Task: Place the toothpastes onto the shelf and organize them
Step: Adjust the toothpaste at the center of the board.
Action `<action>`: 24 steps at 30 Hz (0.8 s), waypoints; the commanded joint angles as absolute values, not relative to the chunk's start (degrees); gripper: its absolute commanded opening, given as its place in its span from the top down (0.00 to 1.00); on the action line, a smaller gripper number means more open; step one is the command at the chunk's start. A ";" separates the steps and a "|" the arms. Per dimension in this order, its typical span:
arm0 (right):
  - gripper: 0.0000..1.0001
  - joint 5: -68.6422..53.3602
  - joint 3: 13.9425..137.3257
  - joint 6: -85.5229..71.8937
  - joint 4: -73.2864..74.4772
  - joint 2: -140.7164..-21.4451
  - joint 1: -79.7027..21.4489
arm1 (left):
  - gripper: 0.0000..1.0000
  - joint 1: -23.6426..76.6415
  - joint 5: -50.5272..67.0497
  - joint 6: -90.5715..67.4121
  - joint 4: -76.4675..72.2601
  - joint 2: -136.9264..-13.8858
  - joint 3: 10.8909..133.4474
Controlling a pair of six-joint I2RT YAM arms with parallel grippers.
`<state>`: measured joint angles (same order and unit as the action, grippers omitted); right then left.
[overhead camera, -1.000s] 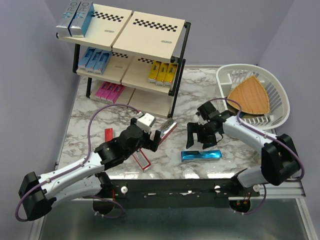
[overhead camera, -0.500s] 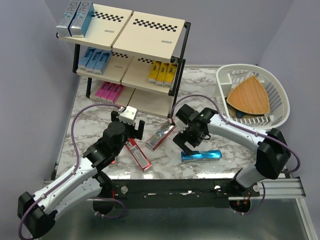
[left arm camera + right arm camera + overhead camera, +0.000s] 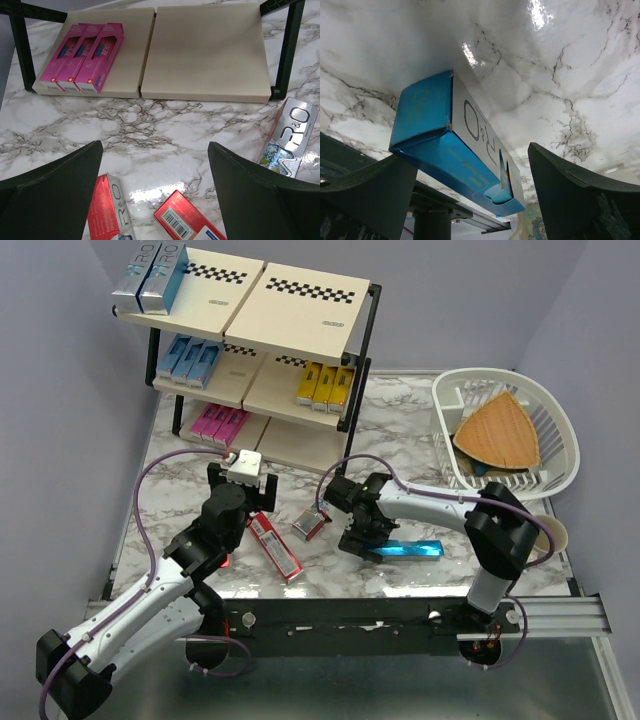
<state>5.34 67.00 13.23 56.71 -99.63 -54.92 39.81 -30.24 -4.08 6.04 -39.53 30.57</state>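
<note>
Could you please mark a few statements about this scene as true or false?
1. Three pink cardboard boxes lie on the bottom left board of the black-framed wooden shelf. True.
2. The right gripper is shut on the shiny blue cardboard box. False: its fingers are open, straddling the box's end.
3. The yellow boxes sit on the top tier. False: they sit on the middle tier, right side.
4. The wedge-shaped wooden board lies in the white plastic basket. True.
5. The left gripper is open and empty. True.
</note>
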 commanded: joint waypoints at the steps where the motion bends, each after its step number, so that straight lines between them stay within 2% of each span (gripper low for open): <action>1: 0.07 10.54 67.50 13.80 53.54 -102.47 -55.81 | 0.02 39.55 -33.22 -3.60 4.66 -39.20 30.23; 5: 0.16 10.19 68.20 11.52 53.00 -104.50 -55.72 | 0.02 39.55 -32.44 -3.69 4.75 -39.29 30.23; 9: 0.35 13.53 69.43 3.28 51.33 -105.47 -55.64 | 0.02 39.55 -32.08 -3.78 4.92 -39.55 30.32; 10: 0.37 14.49 70.13 1.34 51.42 -105.82 -55.55 | 0.02 39.55 -31.91 -3.78 4.92 -39.55 30.41; 20: 0.39 15.82 80.76 -29.51 61.52 -114.16 -45.98 | 0.02 39.55 -26.37 -4.13 5.54 -41.75 31.11; 24: 0.40 13.19 79.29 -36.90 59.60 -113.12 -39.84 | 0.02 39.55 -25.49 -4.22 5.71 -42.63 31.20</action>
<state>13.37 79.64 -22.87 57.34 -113.25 -45.34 39.81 -27.81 -4.08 6.11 -42.06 30.50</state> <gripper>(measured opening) 0.607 0.986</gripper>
